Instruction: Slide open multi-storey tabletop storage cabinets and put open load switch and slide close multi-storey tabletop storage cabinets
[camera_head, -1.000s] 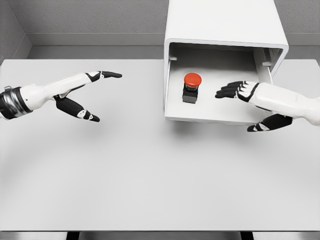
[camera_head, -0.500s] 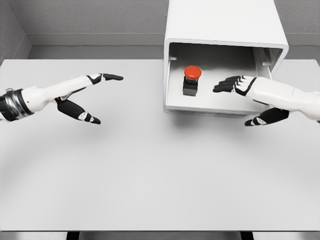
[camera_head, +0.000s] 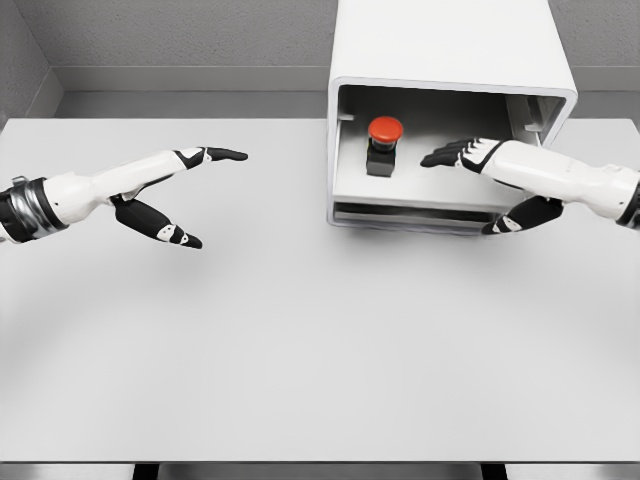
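A white storage cabinet stands at the back right of the table. Its lower drawer sticks out only a little from the front. Inside the drawer a load switch with a red round cap on a black body stands upright. My right hand reaches over the drawer's right part, fingers stretched flat toward the switch and thumb below the drawer's front edge; it holds nothing. My left hand hovers over the table at the left, fingers spread, far from the cabinet.
The white table stretches wide in front of the cabinet. A grey wall runs along the back.
The drawer has slid back into the cabinet, carrying the switch with it. My right hand moved up and back along with the drawer front. The left hand barely moved.
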